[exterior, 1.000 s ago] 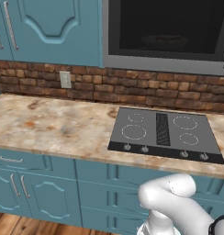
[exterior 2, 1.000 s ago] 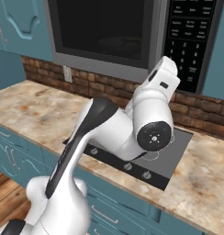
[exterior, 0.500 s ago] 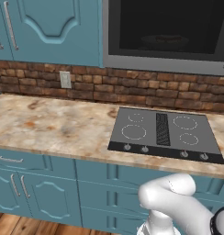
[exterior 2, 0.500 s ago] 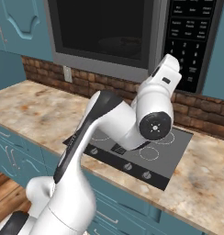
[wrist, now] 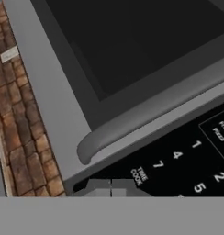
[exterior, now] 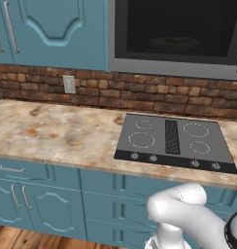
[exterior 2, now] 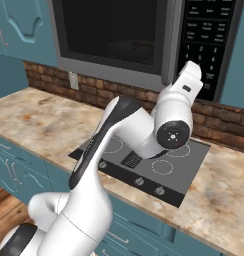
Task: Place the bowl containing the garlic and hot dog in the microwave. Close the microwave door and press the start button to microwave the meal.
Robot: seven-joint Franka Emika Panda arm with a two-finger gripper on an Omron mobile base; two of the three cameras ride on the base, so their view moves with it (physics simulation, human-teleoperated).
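Closed gripper (wrist: 111, 187) hovers at the microwave's (exterior 2: 144, 45) black keypad, beside its shut, dark-glassed microwave door (exterior 2: 111, 42).

The microwave door (exterior 2: 114, 75) is showing a grey frame and dark glass. The keypad (exterior 2: 208, 35) is looking black with white words. The wall (exterior: 140, 99) is showing red-brown bricks, the cabinets (exterior: 47, 29) teal, the counter (exterior: 52, 136) tan with blotches.

Both base views face the microwave (exterior 2: 144, 45) above the cooktop (exterior: 174, 141) from opposite sides; hand view sits close against its keypad (wrist: 187, 160).
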